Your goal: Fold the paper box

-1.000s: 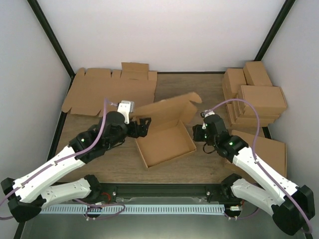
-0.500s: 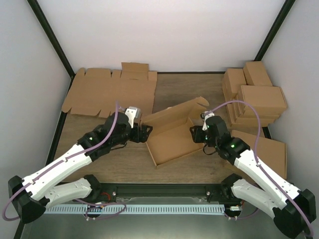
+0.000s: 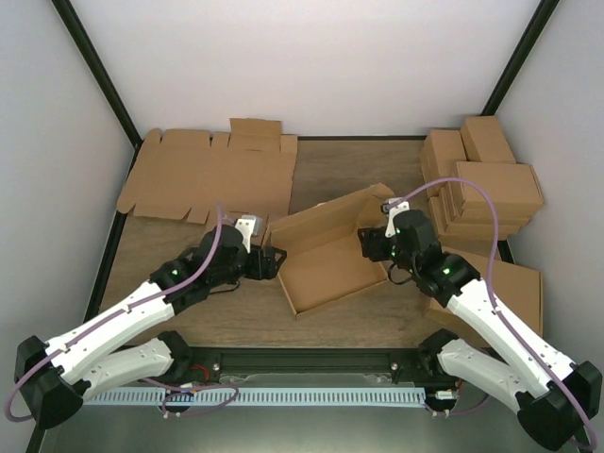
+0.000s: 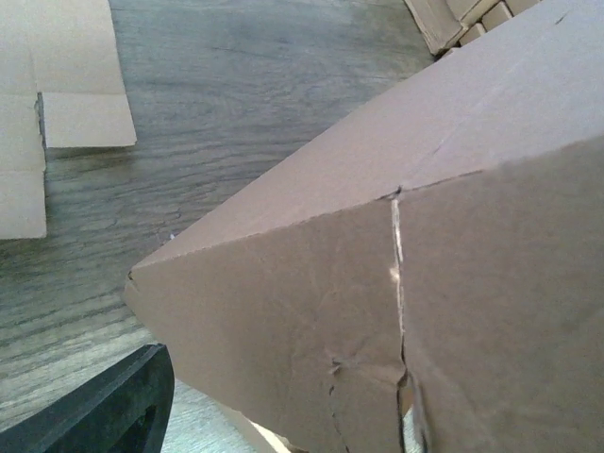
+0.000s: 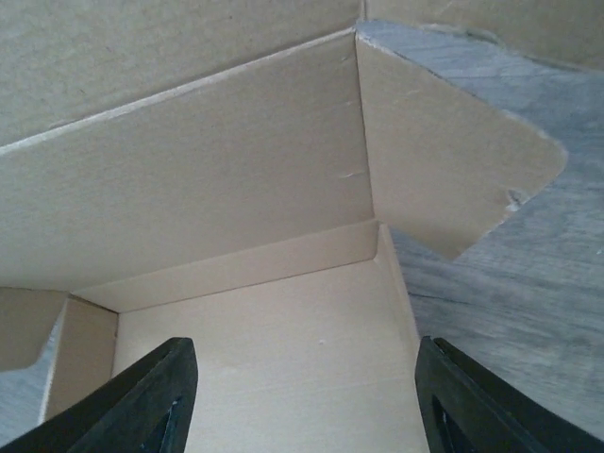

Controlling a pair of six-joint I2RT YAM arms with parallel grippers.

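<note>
The paper box (image 3: 330, 274) lies open at the table's middle, a shallow brown tray with its lid (image 3: 326, 219) tilted up along the far side. My left gripper (image 3: 269, 261) is at the box's left corner. In the left wrist view the box's outer wall (image 4: 377, 283) fills the frame; one black finger (image 4: 104, 415) shows at the bottom left, apart from the cardboard, and the other is hidden. My right gripper (image 3: 370, 247) is at the box's right end, open. Its fingers (image 5: 156, 396) stand wide over the box floor (image 5: 283, 349), holding nothing.
Flat die-cut cardboard sheets (image 3: 208, 175) lie at the back left. A stack of brown cartons (image 3: 481, 184) stands at the back right, with a flat carton (image 3: 505, 283) in front of it under the right arm. Black frame posts run up both back corners.
The right gripper has opened and moved up to the box's right end. The box has turned and slid right, its lid lower. The left gripper followed the left corner.
</note>
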